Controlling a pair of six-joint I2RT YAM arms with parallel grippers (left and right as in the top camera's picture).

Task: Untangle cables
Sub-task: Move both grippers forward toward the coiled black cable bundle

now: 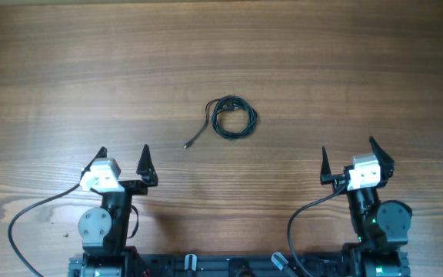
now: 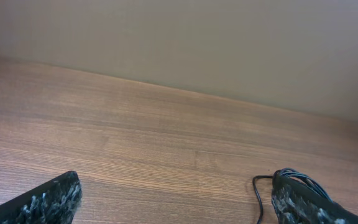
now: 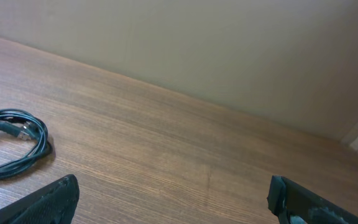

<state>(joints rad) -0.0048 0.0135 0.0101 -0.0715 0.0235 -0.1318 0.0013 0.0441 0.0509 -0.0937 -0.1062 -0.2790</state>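
Both pincers' state?
— Left pincer [image 1: 123, 151], right pincer [image 1: 348, 146]: wide, empty, at the surface's [image 1: 52, 61] near edge.
Cables [image 1: 233, 118]?
— Coiled mid-surface, untouched. Unstarted, I judge; next, grip the loose end [image 1: 188, 145].

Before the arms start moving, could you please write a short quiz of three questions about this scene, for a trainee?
1. True or false: the left gripper holds the coiled black cable.
2. On which side of the coil does the cable's loose plug tip lie? A) toward the left gripper B) toward the right arm C) inside the coil
3. Fill in: the jaws of the right gripper stand ____.

Key: 1 false; 2 A; 3 open.
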